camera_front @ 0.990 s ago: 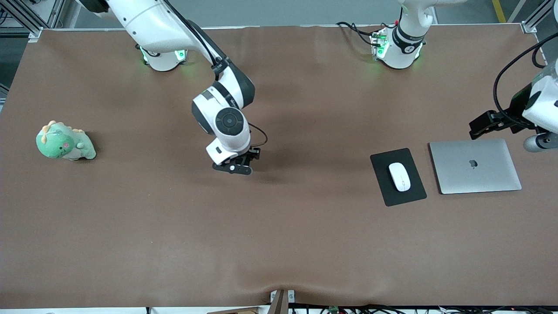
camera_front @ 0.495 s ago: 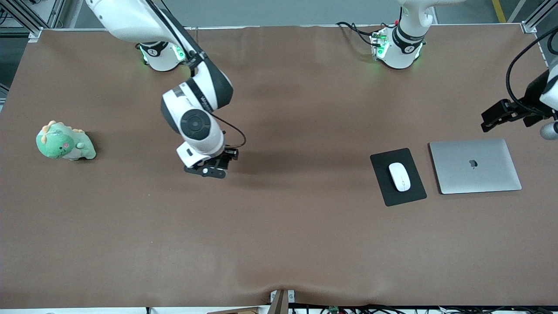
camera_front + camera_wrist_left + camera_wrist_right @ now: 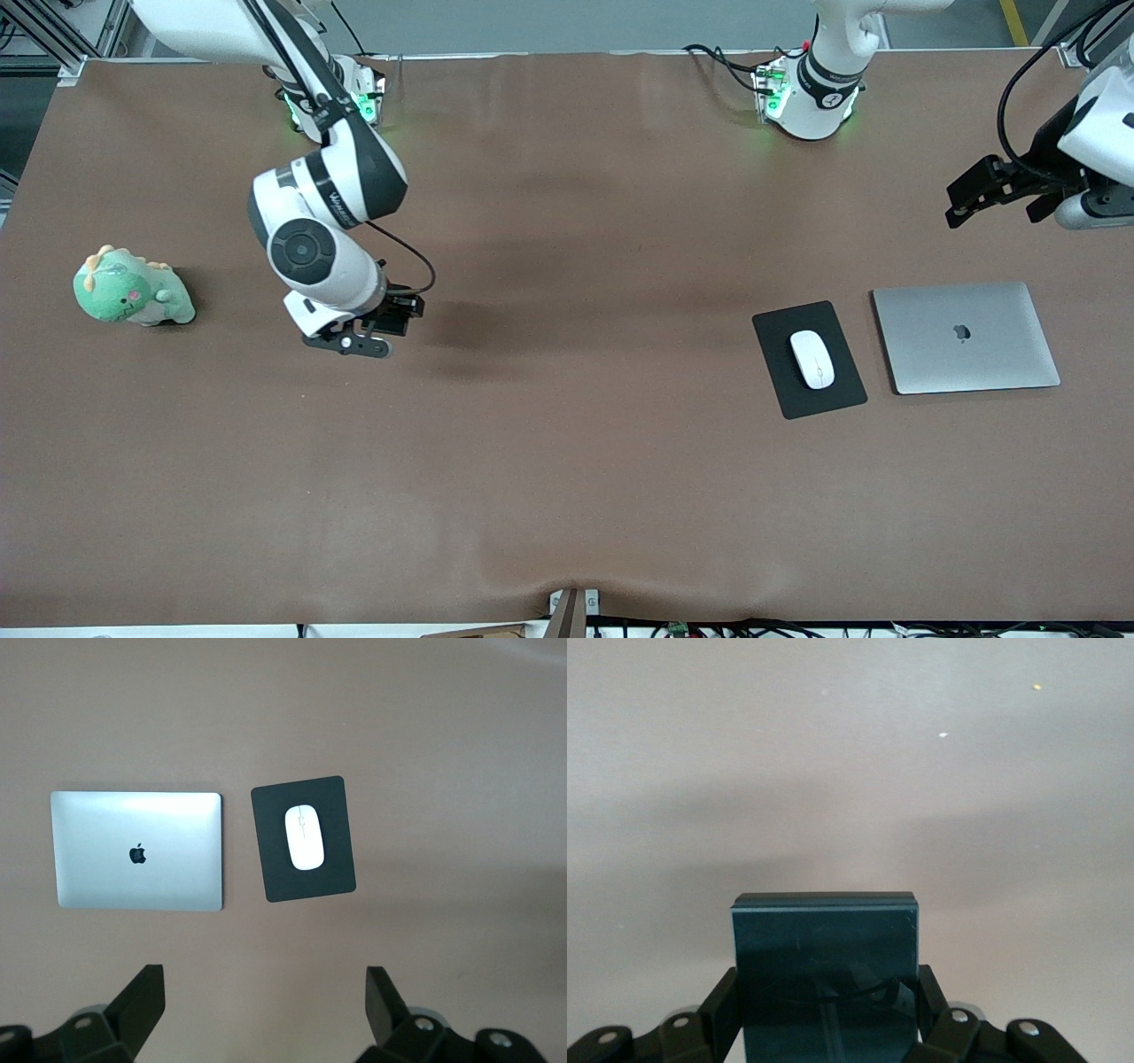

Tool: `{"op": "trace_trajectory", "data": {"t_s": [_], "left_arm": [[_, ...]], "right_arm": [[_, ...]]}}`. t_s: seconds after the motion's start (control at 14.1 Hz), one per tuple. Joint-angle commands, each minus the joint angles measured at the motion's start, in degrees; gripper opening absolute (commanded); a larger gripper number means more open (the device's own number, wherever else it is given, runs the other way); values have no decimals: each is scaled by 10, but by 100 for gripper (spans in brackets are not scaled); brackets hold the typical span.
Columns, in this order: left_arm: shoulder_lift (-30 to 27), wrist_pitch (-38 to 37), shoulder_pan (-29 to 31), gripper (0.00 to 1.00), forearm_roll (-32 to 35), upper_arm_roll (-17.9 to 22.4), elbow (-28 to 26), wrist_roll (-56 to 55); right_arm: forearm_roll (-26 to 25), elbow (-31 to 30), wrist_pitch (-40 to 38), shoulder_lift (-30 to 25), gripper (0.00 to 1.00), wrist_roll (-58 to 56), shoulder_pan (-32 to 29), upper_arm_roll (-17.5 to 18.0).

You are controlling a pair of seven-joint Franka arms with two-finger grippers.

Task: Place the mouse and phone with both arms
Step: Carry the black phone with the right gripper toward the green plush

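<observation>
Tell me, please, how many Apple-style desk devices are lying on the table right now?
2: the mouse on the black mat, and the closed laptop beside it toward the left arm's end. The phone is held in the right gripper, not lying down.

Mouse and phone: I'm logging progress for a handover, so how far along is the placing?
Done: the mouse lies on the black mat beside the laptop, and the left gripper, jaws open and empty, is up over bare table near the laptop. In hand: the right gripper holds the phone above bare table, toward the green dinosaur toy. Left: setting the phone down.
</observation>
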Motion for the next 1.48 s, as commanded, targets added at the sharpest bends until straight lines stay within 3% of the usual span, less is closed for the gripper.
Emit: {"op": "trace_trajectory", "data": {"t_s": [0.0, 0.78, 1.06, 1.41], "left_arm": [[-14, 1, -1, 100, -11, 6, -17, 19], [-8, -12, -7, 100, -3, -14, -10, 23], [-12, -14, -7, 100, -4, -14, -10, 23], [-13, -21, -4, 100, -5, -14, -9, 12]], "right_arm": [[11, -53, 8, -48, 0, -29, -29, 8], [10, -199, 109, -123, 0, -118, -111, 5], [9, -215, 118, -126, 0, -161, -145, 5], [9, -272, 192, -129, 0, -264, -213, 5]]}}
